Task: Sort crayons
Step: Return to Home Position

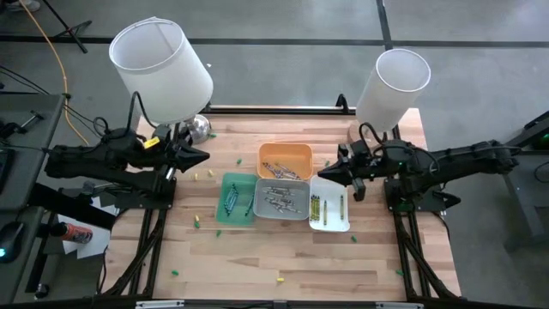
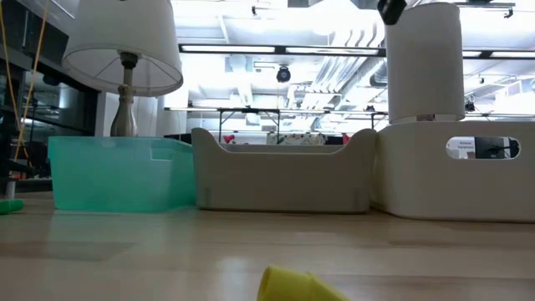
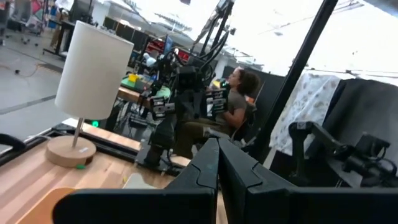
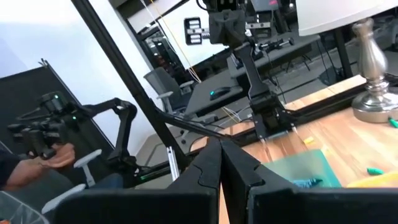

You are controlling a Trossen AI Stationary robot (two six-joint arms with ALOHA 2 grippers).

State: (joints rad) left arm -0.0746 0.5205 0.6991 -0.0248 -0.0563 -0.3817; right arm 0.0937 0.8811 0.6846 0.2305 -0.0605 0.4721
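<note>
Crayons lie sorted in three trays at the table's middle: green ones in the green tray [image 1: 236, 199], silver ones in the grey tray [image 1: 281, 197], yellow ones in the white tray [image 1: 329, 210]. The orange tray [image 1: 286, 160] behind them holds a few. Loose small plugs or caps lie about: yellow [image 1: 197, 176], green [image 1: 196, 223], yellow at the near edge [image 1: 279, 278] [image 2: 292, 286]. My left gripper [image 1: 206, 156] [image 3: 217, 149] hovers left of the orange tray, shut and empty. My right gripper [image 1: 319, 176] [image 4: 219, 149] hovers above the white tray's far end, shut and empty.
Two white-shaded lamps stand at the far corners, one left [image 1: 163, 60] and one right [image 1: 390, 86]. More loose green plugs or caps lie near the right edge [image 1: 354, 238] and front left [image 1: 175, 272]. A person sits beyond the table [image 3: 239, 93].
</note>
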